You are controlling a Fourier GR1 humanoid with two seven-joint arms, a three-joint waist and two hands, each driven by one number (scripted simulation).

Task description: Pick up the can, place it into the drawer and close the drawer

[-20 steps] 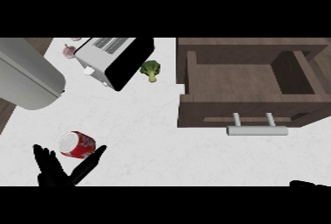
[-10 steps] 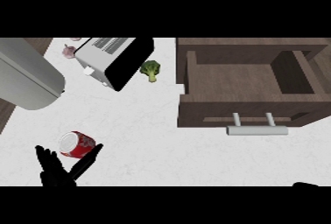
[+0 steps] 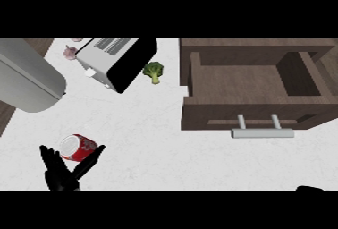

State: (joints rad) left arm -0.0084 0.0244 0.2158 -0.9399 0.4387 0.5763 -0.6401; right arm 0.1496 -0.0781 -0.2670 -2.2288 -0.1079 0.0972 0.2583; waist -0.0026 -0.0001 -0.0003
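Red cylindrical can with a silver top is standing upright at about eight o'clock on the white speckled counter, its lid facing up. The black left hand is coming in from the lower edge just beneath it, fingers spread straight on the can's left and thumb angled up on its right, so the can is sitting in the fork between them; the hand is open and not yet curling round it, and I cannot tell whether it is touching. That spread looks like the setup for a wrap-around grasp. The open brown wooden drawer with a pale metal handle is waiting at two o'clock, well apart from the can, its cavity bare to receive it. Only a dark sliver of the right hand is showing at five o'clock, and I cannot tell how it is posed. A silver toaster and green broccoli floret are sitting at twelve o'clock, clear of the likely path.
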